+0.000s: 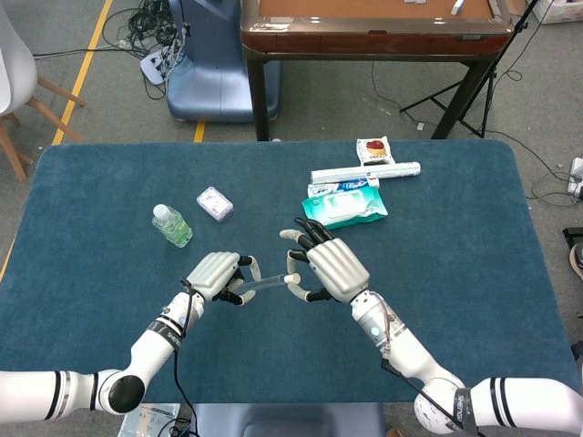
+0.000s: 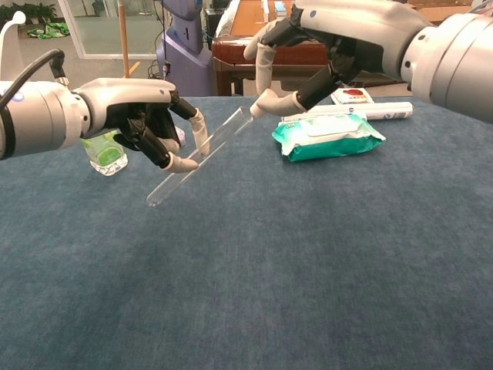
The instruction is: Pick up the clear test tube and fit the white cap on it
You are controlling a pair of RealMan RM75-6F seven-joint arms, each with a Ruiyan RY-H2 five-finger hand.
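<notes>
My left hand (image 1: pixel 214 273) (image 2: pixel 142 116) holds the clear test tube (image 1: pixel 264 284) (image 2: pixel 200 154) near its middle, above the blue table. The tube is tilted, its open end up and pointing right. My right hand (image 1: pixel 335 266) (image 2: pixel 331 38) is just to the right of that end, with thumb and fingers curled toward it. A small white cap (image 1: pixel 291 277) shows at the tube's mouth in the head view, pinched at the right hand's fingertips. From the chest camera the cap shows at the thumb tip. Whether it sits on the tube cannot be told.
A small green bottle (image 1: pixel 171 225) (image 2: pixel 104 150) and a little clear box (image 1: pixel 214 203) stand behind the left hand. A green wipes pack (image 1: pixel 344 202) (image 2: pixel 327 132), a long white tube (image 1: pixel 364 171) (image 2: pixel 362 112) and a snack packet (image 1: pixel 373 149) lie at the back right.
</notes>
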